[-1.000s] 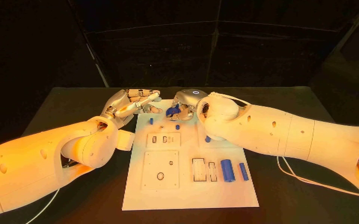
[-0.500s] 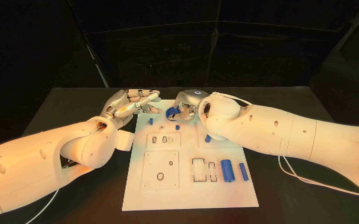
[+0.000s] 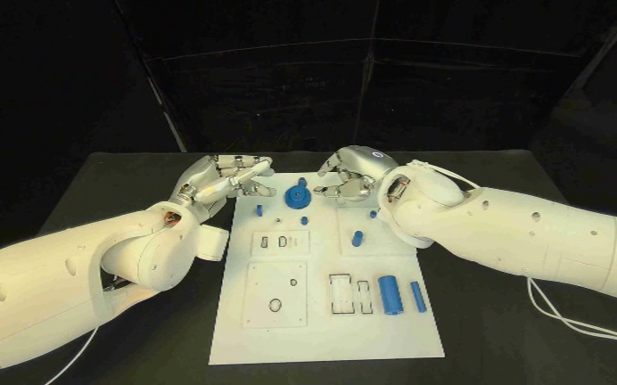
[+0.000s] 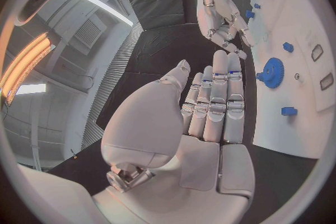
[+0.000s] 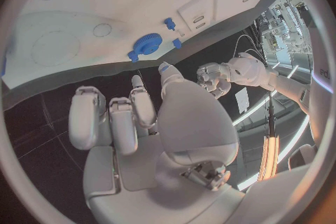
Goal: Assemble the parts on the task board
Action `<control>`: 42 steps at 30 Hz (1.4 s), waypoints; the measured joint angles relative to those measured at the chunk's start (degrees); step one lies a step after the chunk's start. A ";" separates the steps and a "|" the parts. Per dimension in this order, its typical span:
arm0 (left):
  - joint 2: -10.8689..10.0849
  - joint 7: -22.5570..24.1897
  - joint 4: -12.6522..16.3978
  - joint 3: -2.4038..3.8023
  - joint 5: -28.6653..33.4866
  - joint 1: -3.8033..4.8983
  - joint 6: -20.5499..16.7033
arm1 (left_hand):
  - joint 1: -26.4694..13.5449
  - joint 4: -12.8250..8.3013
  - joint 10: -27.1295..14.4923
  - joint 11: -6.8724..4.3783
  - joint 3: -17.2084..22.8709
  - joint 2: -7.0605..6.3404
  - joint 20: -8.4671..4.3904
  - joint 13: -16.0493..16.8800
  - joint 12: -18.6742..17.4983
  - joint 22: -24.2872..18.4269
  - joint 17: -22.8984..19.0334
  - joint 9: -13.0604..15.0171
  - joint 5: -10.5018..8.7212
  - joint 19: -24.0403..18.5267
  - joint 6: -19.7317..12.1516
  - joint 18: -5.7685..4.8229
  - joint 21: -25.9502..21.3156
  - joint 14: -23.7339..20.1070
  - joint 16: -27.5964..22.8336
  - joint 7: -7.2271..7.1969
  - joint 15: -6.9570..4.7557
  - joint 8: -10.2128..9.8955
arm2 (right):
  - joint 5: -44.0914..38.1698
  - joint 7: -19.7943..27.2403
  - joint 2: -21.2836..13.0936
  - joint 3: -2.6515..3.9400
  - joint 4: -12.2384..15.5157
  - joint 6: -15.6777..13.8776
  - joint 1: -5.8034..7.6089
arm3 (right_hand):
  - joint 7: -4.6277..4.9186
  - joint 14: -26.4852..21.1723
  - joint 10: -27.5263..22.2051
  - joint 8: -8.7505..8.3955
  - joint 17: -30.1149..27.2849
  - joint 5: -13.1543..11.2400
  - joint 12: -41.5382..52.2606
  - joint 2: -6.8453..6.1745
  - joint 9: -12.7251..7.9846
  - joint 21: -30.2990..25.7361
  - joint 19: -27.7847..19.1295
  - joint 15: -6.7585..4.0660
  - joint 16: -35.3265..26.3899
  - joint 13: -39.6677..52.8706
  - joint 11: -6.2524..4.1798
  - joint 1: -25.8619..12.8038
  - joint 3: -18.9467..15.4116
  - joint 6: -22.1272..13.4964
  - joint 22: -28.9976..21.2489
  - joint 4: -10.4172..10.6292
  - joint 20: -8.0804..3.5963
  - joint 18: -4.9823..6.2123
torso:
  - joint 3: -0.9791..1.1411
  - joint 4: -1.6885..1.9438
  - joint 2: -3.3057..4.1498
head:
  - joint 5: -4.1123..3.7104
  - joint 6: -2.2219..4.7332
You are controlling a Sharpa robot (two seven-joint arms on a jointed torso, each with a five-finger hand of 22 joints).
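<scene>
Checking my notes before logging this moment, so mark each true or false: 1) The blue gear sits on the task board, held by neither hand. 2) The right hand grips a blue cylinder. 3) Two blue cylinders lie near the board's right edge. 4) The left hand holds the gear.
1) True: the blue gear sits free on the task board.
2) False: the right hand holds nothing.
3) True: two blue cylinders lie there.
4) False: the left hand is empty.

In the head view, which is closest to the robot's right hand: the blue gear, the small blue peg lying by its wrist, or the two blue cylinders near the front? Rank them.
From the right hand:
1. Blue gear, just beside the fingers, at the board's far end.
2. Small blue peg, mid-board, by the wrist.
3. Two blue cylinders, at the near right of the task board; farthest.
</scene>
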 measured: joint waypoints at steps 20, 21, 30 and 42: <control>-0.04 -0.01 -0.07 0.00 0.00 0.01 0.00 | 0.00 0.00 0.20 0.20 0.00 0.00 0.00 0.00 -0.24 -0.04 0.15 0.00 0.00 0.00 0.00 0.00 0.00 -0.22 -0.24 0.00 -0.22 0.00 | 19.05 12.73 -13.09 -0.03 -1.57 1.58 0.04 | -0.55 0.00 0.38 0.33 -0.01 -2.64 -0.01 -1.28 -0.06 0.00 -0.19 -0.43 0.00 0.01 -0.39 8.47 0.25 1.64 0.49 -6.38 -0.19 0.00 | 0.34 -0.62 -0.31 | -1.56 0.54; 0.01 -0.01 -0.09 0.00 0.00 0.01 0.00 | 0.00 0.00 0.20 0.20 0.00 0.00 0.00 0.00 -0.24 -0.05 0.19 0.00 0.00 0.00 0.00 0.00 0.00 -0.22 -0.24 0.00 -0.22 0.00 | 19.38 12.97 -12.94 -0.03 -2.09 1.75 0.03 | -0.55 0.00 0.38 0.31 -0.01 -2.82 -0.01 -1.28 -0.11 0.00 -0.22 -0.43 0.00 0.01 -0.39 8.47 0.11 1.64 0.49 -6.52 -0.22 -0.01 | 0.36 -0.62 -0.31 | -1.65 0.54; 0.56 0.00 -0.74 0.00 0.00 0.00 0.03 | 0.21 -0.16 0.20 0.20 0.16 -0.21 0.00 0.00 -0.24 -0.04 0.29 0.00 0.00 0.00 0.00 -0.01 0.00 -0.22 -0.24 0.00 -0.21 0.00 | 21.19 14.16 -11.97 -0.04 -6.11 3.36 -0.14 | -0.02 -0.01 -0.16 -0.51 -0.01 -3.31 -0.77 -1.28 -0.27 0.00 -0.22 -0.43 0.00 -0.64 -0.28 8.47 -0.28 0.50 0.23 -6.92 -0.22 -0.01 | 0.34 -0.42 -0.27 | -2.03 0.36; 1.16 0.00 -1.50 -0.01 0.00 -0.01 0.10 | 0.21 -0.48 0.20 0.20 0.16 -0.21 0.00 0.00 -0.24 -0.03 0.40 0.00 0.00 0.00 0.00 0.00 0.00 -0.21 -0.24 0.00 -0.21 0.00 | 21.24 14.61 -11.79 -0.05 -7.60 5.21 -0.92 | 0.01 -0.01 -0.15 -0.51 -0.02 -3.30 -0.77 -1.60 -0.26 0.00 -0.22 -0.43 0.00 -0.65 -0.28 8.79 -0.44 0.14 0.23 -7.07 -0.22 0.00 | 0.36 -0.44 -0.24 | -2.03 0.07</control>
